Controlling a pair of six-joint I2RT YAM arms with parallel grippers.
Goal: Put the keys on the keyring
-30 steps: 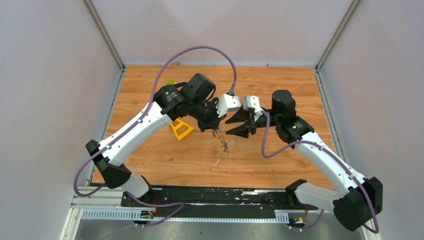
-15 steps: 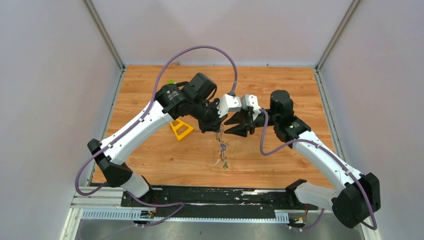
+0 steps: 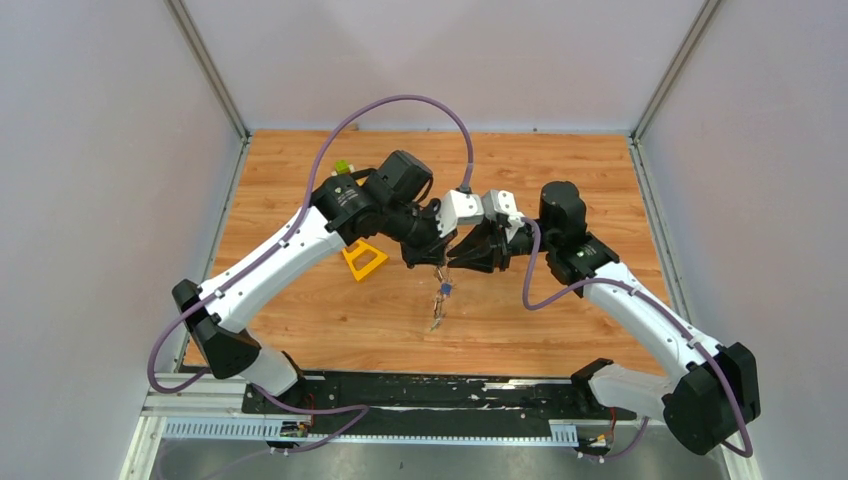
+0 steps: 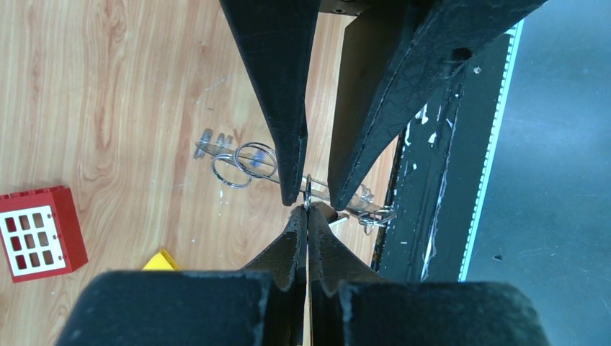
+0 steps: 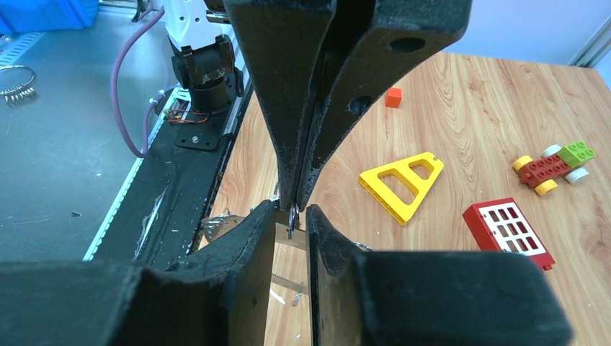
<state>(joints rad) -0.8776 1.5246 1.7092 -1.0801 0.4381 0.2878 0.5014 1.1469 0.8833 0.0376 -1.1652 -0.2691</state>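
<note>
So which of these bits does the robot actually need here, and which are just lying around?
Needed: keyring, pinched by the left gripper; keys dangling below it; right gripper, open around it.
Lying about: yellow triangular block, red window block, toy car, orange block.

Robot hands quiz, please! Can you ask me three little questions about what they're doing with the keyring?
1. True or false: the left gripper is pinched shut on the keyring.
2. What colour is the triangle block? A red, B yellow, C blue.
3. Fill in: the fingers of the ____ gripper stand apart, one on each side of the keyring.

Key: 1 true. 2 B. 3 right, the right gripper.
</note>
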